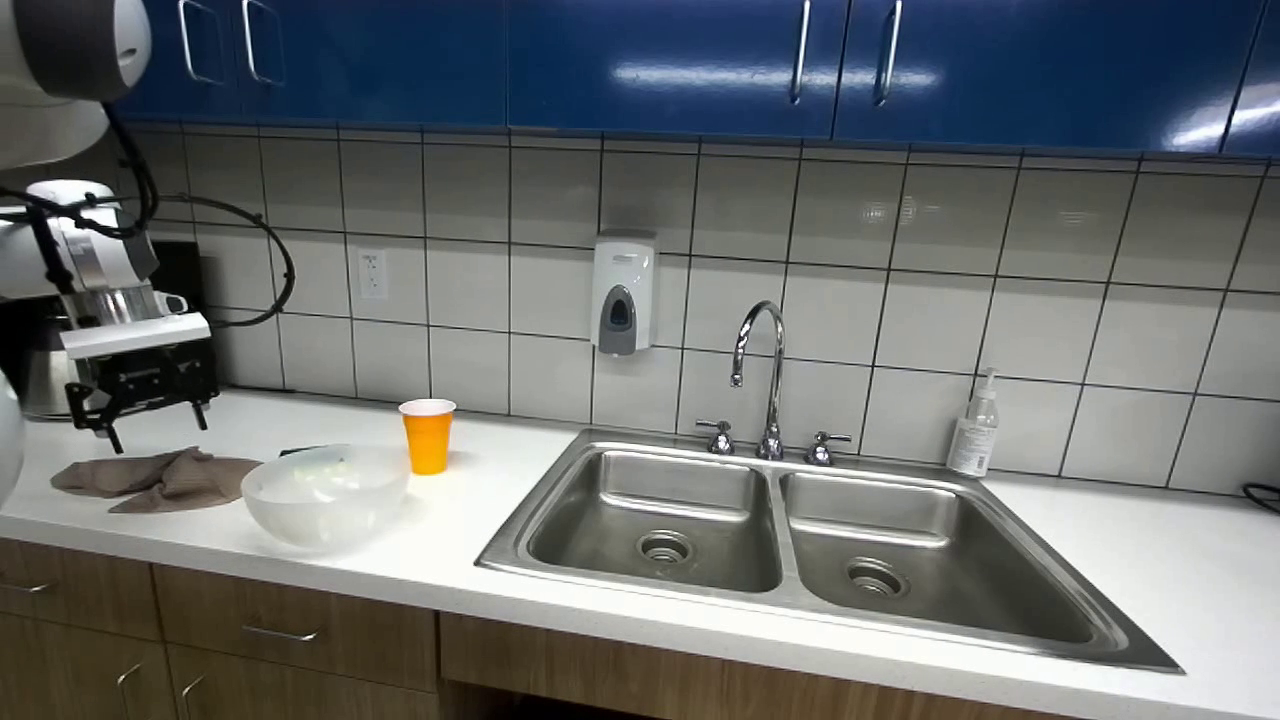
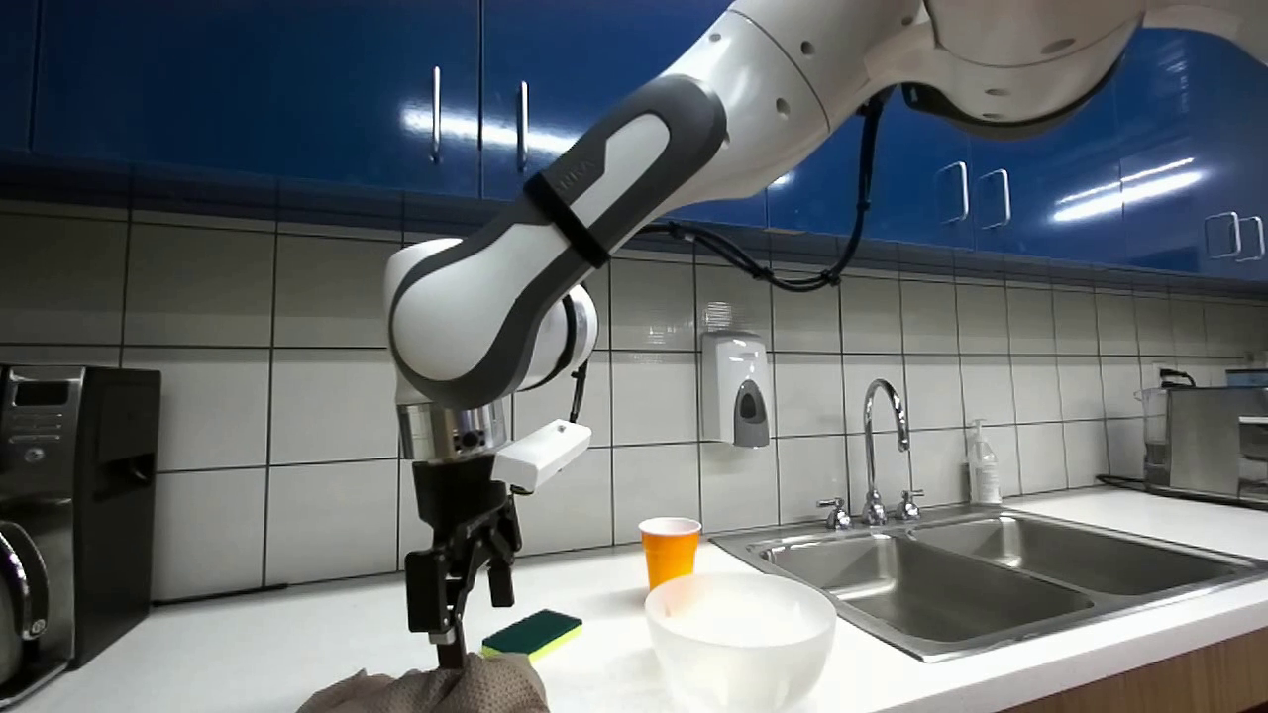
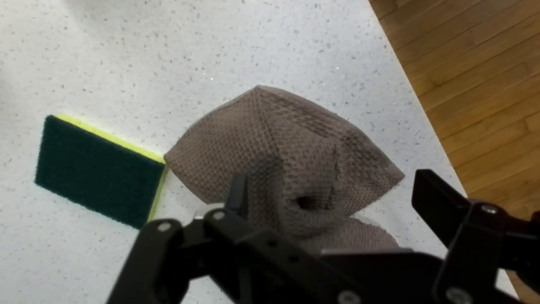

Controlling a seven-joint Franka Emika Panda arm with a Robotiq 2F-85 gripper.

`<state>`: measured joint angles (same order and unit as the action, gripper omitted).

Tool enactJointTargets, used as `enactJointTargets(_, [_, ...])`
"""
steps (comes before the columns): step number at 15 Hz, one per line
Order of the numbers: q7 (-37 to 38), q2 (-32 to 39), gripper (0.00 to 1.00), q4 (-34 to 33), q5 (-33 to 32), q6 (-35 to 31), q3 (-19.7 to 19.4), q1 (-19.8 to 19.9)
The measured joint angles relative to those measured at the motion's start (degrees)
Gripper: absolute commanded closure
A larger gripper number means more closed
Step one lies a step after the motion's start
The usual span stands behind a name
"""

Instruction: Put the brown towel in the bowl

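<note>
The brown towel (image 1: 185, 482) lies crumpled on the counter beside the bowl. In an exterior view the towel (image 2: 436, 693) is cut off by the bottom edge. In the wrist view the towel (image 3: 295, 156) shows folds with a raised lump. The frosted translucent bowl (image 1: 320, 505) stands upright; it also shows in an exterior view (image 2: 741, 649) and is out of the wrist view. My gripper (image 1: 160, 432) is open and points down just above the towel. Its fingers (image 3: 331, 192) are wide apart with the towel's lump between them. Whether a fingertip (image 2: 475, 624) touches the cloth I cannot tell.
A green and yellow sponge (image 3: 101, 169) lies next to the towel, also in an exterior view (image 2: 533, 632). An orange cup (image 1: 428, 437) stands behind the bowl. The double sink (image 1: 780, 580) is beyond the bowl. A coffee machine (image 2: 109, 515) stands at the side. The counter edge (image 3: 422, 105) is near the towel.
</note>
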<state>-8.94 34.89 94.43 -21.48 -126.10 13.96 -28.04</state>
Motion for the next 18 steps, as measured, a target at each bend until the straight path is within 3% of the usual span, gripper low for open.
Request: enactJointTargets(18, [0.6, 10.1, 0.0, -4.6, -2.1, -8.8, -3.8, -4.4])
